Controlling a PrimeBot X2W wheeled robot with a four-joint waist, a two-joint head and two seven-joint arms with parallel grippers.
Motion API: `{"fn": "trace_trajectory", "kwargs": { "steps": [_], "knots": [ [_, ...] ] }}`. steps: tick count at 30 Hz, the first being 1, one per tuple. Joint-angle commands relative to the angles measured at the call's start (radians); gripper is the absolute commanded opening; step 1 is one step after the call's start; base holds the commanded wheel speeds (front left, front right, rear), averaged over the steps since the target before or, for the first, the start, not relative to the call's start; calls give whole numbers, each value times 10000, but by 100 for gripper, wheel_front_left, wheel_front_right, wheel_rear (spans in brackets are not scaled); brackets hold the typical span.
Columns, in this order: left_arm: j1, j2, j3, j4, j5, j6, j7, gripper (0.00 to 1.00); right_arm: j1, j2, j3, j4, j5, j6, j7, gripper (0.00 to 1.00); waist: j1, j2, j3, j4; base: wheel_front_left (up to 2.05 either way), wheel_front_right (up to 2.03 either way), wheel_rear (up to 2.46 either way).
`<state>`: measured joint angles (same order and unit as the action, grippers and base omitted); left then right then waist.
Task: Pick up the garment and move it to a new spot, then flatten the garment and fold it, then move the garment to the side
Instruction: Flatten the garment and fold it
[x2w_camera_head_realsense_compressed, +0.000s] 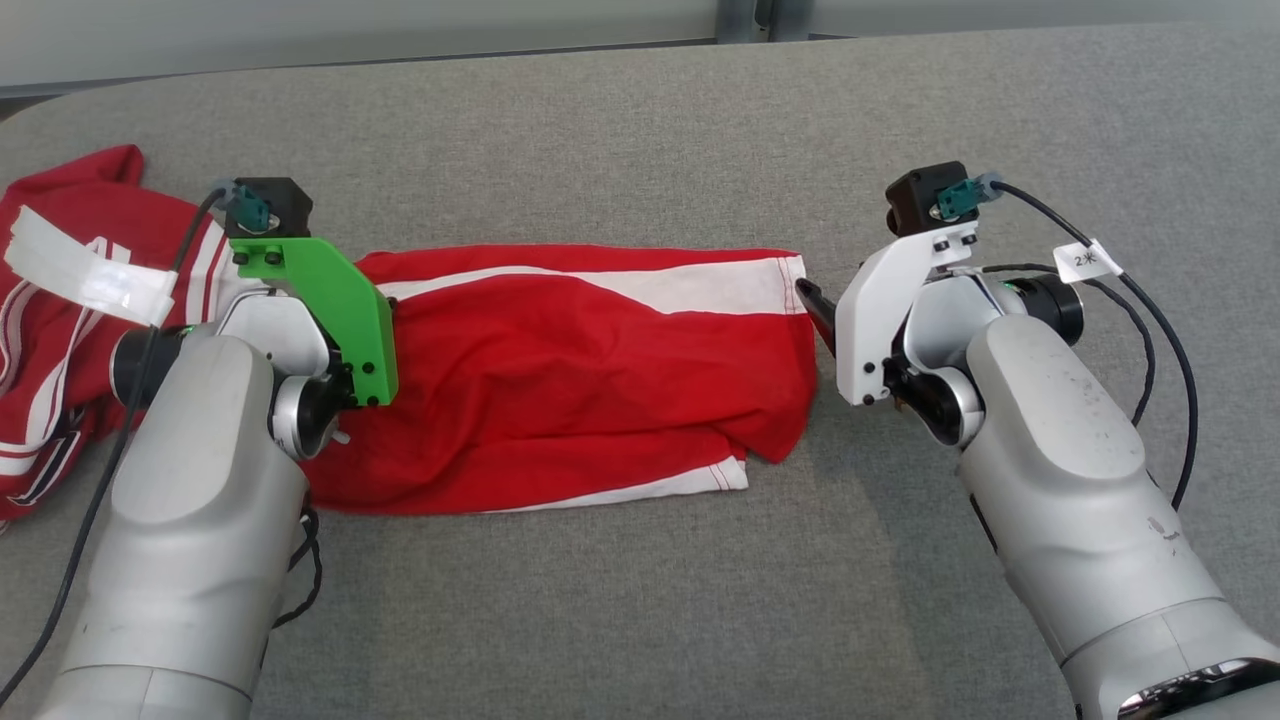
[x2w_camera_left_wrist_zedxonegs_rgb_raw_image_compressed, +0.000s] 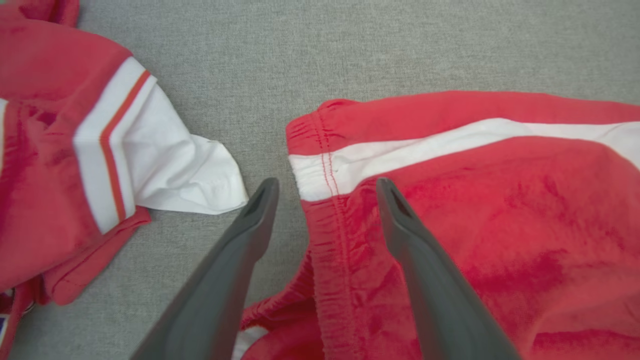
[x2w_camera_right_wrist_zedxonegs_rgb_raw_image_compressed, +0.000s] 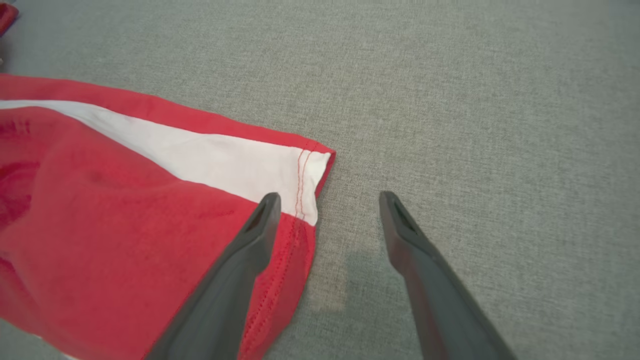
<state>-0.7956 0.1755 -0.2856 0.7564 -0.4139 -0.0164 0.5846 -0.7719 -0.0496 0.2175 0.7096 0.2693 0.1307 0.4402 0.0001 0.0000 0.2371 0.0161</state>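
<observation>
creased red shorts (x2w_camera_head_realsense_compressed: 560, 380), white-striped, on grey woven table (x2w_camera_head_realsense_compressed: 640, 130); left gripper (x2w_camera_left_wrist_zedxonegs_rgb_raw_image_compressed: 326, 187) wide at their 9 o'clock, right gripper (x2w_camera_right_wrist_zedxonegs_rgb_raw_image_compressed: 327, 200) wide at 3

In the middle of the frame I see the garment (x2w_camera_head_realsense_compressed: 560, 380), red with a white stripe along its upper side. It lies stretched from left to right on the grey table (x2w_camera_head_realsense_compressed: 640, 130), with some folds at its lower right corner. At the left edge a second cloth (x2w_camera_head_realsense_compressed: 60, 330), red and white, lies crumpled. My left arm (x2w_camera_head_realsense_compressed: 200, 470) comes in from the lower left, and its green mount (x2w_camera_head_realsense_compressed: 330, 300) covers the garment's left end. At the right, my right gripper (x2w_camera_head_realsense_compressed: 818, 312) shows one dark finger just beside the hem.
</observation>
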Motion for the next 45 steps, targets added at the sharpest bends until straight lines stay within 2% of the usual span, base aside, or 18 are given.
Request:
{"fn": "trace_trajectory", "kwargs": {
  "steps": [1,9,12,14,16,18,20,22,24,26,28,33,34,35,39,42,43,45],
  "knots": [
    [-238,121,41,68,25,19,-120,100,-225,-19,109,122,73,0,-121,100,-1,0,85,-57,0,0,0],
    [-555,141,-32,506,88,156,-196,100,-727,-19,533,641,338,0,-474,100,-1,0,440,-40,0,0,0],
    [-678,-4,-37,616,-24,158,-242,80,-930,-19,640,825,374,0,-642,100,-1,0,602,56,0,0,0],
    [-735,-44,-61,697,-53,135,-310,77,-992,-15,716,921,479,0,-706,100,-1,0,645,102,0,0,0],
    [-783,-60,-86,786,-70,100,-375,68,-1040,-18,789,1016,587,0,-719,96,-1,0,655,121,0,0,0],
    [-825,-45,-98,881,-66,94,-411,49,-1065,-28,802,1119,598,0,-743,86,-1,0,646,116,0,0,0],
    [-878,-53,-94,959,-102,113,-486,45,-1073,-21,816,1191,580,0,-756,87,-1,0,643,104,0,0,0],
    [-877,-68,-83,1025,-140,128,-496,45,-1017,-13,887,1207,660,0,-687,88,-1,0,633,90,0,0,0],
    [-913,-42,-76,1081,-160,135,-534,44,-944,-21,916,1216,636,0,-622,78,-1,0,618,63,0,0,0],
    [-976,-27,-72,1121,-200,126,-559,45,-890,-21,867,1193,540,0,-590,81,-1,0,600,47,0,0,0],
    [-1008,-24,-98,1150,-224,99,-580,49,-837,-15,816,1135,515,0,-590,80,-1,0,592,46,0,0,0],
    [-1040,-68,-128,1217,-305,50,-647,95,-727,-16,708,1028,446,0,-569,79,-1,0,600,84,0,0,0],
    [-1049,-92,-138,1227,-327,38,-657,100,-711,-16,694,1009,434,0,-558,75,-1,0,602,101,0,0,0],
    [-1057,-107,-144,1233,-342,37,-651,100,-700,-18,682,989,439,0,-547,73,-1,0,599,119,0,0,0],
    [-1070,-98,-192,1185,-388,18,-550,100,-607,-18,647,847,451,0,-447,75,-1,0,547,177,0,0,0],
    [-1051,-92,-245,1114,-436,13,-433,89,-463,-19,479,748,283,0,-344,71,-1,0,500,205,0,0,0],
    [-1038,-113,-258,1117,-467,11,-373,79,-443,-18,439,712,250,0,-315,69,-1,0,496,210,0,0,0],
    [-996,-133,-280,1097,-487,-5,-242,71,-368,-18,379,634,228,0,-270,67,-1,0,490,212,0,0,0]
  ]
}}
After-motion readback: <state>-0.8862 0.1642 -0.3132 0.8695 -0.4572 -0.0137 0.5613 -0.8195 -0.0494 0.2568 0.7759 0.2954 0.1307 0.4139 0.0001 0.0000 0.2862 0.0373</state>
